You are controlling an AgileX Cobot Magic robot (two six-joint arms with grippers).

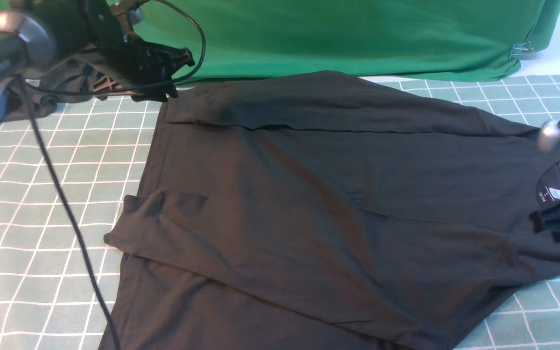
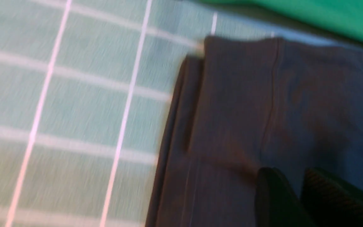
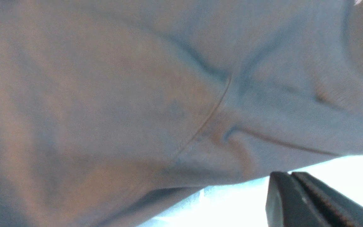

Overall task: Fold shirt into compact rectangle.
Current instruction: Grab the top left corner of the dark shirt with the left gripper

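Left gripper (image 2: 299, 192) is hovering over the far hem corner of the shirt (image 1: 309, 204). Its two fingers are showing only a slim gap, and I cannot tell whether it is fully closed. The right gripper (image 3: 291, 189) is hanging just beside the collar end, jaws pressed together and carrying nothing. The shirt is lying flat across the middle of the checked mat (image 1: 42, 204), with its round neck and white neck label (image 1: 550, 194) pointing to the robot's right and its hem to the left. Both long sleeves are lying folded in over the body. It is looking like light, limp cotton, so it is probably going to sag and drape wherever it is lifted, and the stacked layers are likely to slide apart unless pinched together. Good holds are looking to be the hem corners on the left and the shoulder edge near the collar on the right, taking every layer at once. Behind the shirt, the green cloth (image 1: 358, 39) is draping along the far side.
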